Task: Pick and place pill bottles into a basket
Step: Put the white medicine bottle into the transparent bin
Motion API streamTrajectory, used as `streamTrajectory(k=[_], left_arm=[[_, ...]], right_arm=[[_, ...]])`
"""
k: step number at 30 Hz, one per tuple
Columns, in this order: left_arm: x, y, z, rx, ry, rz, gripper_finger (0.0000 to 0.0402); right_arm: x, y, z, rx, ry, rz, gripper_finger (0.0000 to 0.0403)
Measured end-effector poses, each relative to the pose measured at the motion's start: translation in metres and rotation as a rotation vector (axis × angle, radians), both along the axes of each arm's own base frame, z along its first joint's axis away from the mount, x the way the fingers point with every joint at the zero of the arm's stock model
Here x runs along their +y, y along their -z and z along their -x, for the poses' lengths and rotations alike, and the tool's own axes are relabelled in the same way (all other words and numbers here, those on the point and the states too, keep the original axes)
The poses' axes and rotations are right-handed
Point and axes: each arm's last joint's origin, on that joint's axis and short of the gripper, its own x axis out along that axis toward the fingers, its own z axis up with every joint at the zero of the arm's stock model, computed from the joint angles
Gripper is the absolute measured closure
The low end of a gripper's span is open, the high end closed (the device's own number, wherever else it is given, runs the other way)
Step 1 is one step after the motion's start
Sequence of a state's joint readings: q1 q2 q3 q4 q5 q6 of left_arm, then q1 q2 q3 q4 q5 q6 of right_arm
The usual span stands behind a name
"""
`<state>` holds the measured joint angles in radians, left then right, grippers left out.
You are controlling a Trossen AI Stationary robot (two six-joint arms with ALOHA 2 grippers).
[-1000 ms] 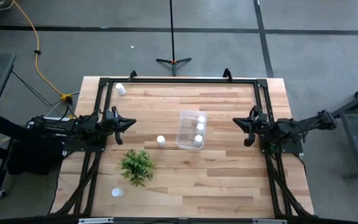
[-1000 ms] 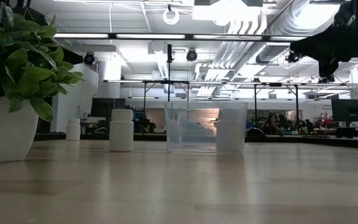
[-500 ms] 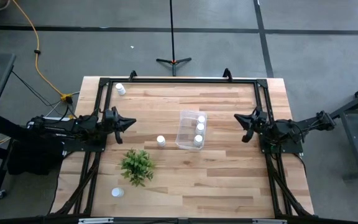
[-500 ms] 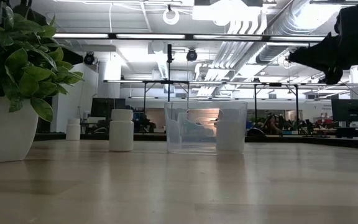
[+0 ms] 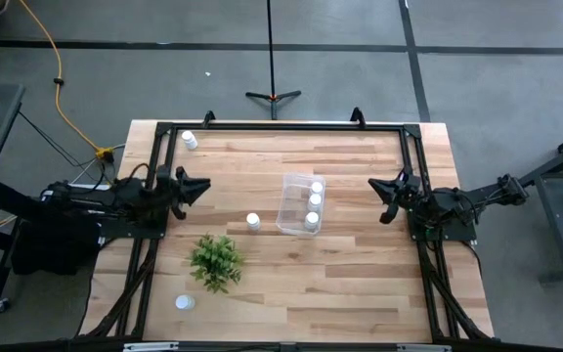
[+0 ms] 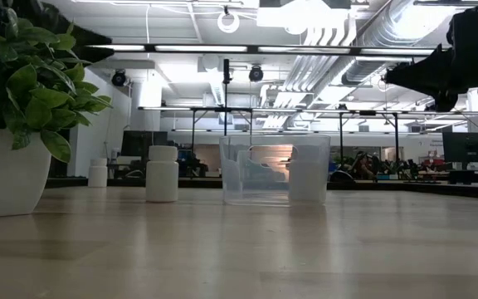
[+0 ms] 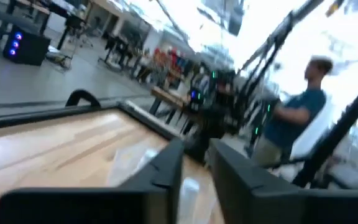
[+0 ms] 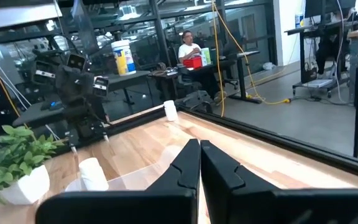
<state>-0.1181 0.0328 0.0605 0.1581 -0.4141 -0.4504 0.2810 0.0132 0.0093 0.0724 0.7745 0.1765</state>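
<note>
Bottles sit in two groups on the wooden surface [image 5: 360, 274]. Three white ones [image 5: 313, 202] stand in a row inside the clear basket [image 5: 287, 207], which rests near the middle. Three more are still outside it: one bottle [image 5: 253, 221] just beside the basket on the left arm's side, another [image 5: 191, 140] near the far corner on that same side, and a third [image 5: 185, 302] near the front edge, past the green plant [image 5: 215, 260]. The plant in its white pot stands between the middle bottle and the front one.

In the low view the basket [image 6: 274, 170] shows with a bottle [image 6: 162, 174] standing upright beside it, apart from its wall, and a smaller-looking bottle [image 6: 98, 173] farther back.

The left gripper [image 5: 201, 186] hangs above the surface at its own side, pointing toward the basket; in its wrist view the fingers [image 7: 164, 168] stand a little apart with nothing between them. The right gripper [image 5: 377, 186] hovers at the opposite side, also pointing inward, well apart from the basket; its fingers [image 8: 189, 163] are pressed together and hold nothing.

A person in a blue shirt [image 7: 296, 121] stands in the room beyond, blurred, and a seated person [image 8: 190, 46] shows at a far desk.
</note>
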Motion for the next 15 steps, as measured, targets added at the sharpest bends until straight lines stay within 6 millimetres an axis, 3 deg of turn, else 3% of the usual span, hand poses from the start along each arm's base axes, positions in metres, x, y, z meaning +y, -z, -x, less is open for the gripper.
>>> streamTrajectory(k=[6, 15], left_arm=[[0.001, -0.022, -0.001, -0.138, -0.057, -0.016, 0.0182], [0.002, -0.085, -0.009, -0.272, -0.174, -0.041, 0.0170]], right_arm=[[0.001, 0.000, 0.000, -0.014, -0.026, -0.027, 0.0400], [0.000, 0.000, 0.000, -0.049, -0.016, -0.086, 0.0400]])
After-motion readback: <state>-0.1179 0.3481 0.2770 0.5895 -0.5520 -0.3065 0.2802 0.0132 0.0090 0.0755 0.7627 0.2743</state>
